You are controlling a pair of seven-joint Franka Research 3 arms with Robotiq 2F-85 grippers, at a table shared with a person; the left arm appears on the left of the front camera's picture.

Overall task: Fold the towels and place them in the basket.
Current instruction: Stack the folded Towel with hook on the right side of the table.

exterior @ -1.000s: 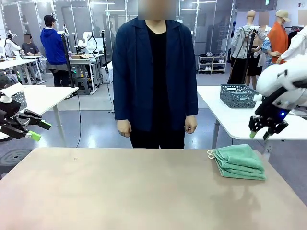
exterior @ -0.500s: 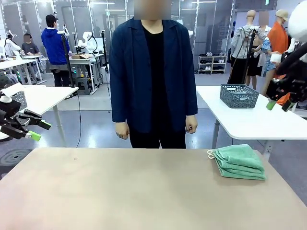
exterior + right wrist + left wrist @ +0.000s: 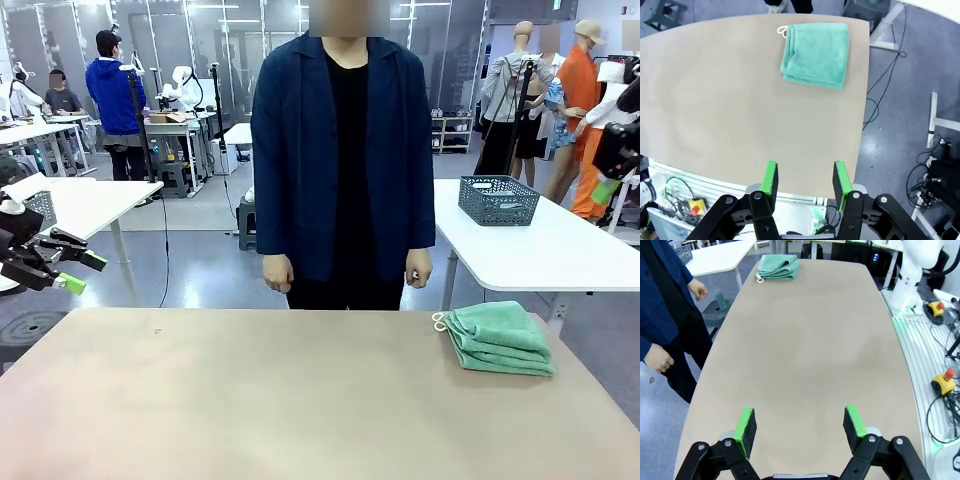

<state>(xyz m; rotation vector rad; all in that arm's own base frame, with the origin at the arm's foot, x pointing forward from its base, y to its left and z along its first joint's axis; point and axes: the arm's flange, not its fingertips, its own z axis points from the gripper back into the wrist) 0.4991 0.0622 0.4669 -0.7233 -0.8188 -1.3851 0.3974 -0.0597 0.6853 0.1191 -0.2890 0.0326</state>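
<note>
On the table at two o'clock, the folded towels (image 3: 498,340) wait for the basket (image 3: 498,200); the left gripper (image 3: 801,425) is wide and empty, the right gripper (image 3: 805,180) half open and empty, so one must grab them.

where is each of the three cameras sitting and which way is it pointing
Front view: between the arms, looking across the table at the standing person; left gripper at the left edge.
Left wrist view: above one table end, looking along it; left gripper open, empty.
Right wrist view: high above the table edge, looking down; right gripper open, empty.
Shared: all three show the folded towels.
</note>
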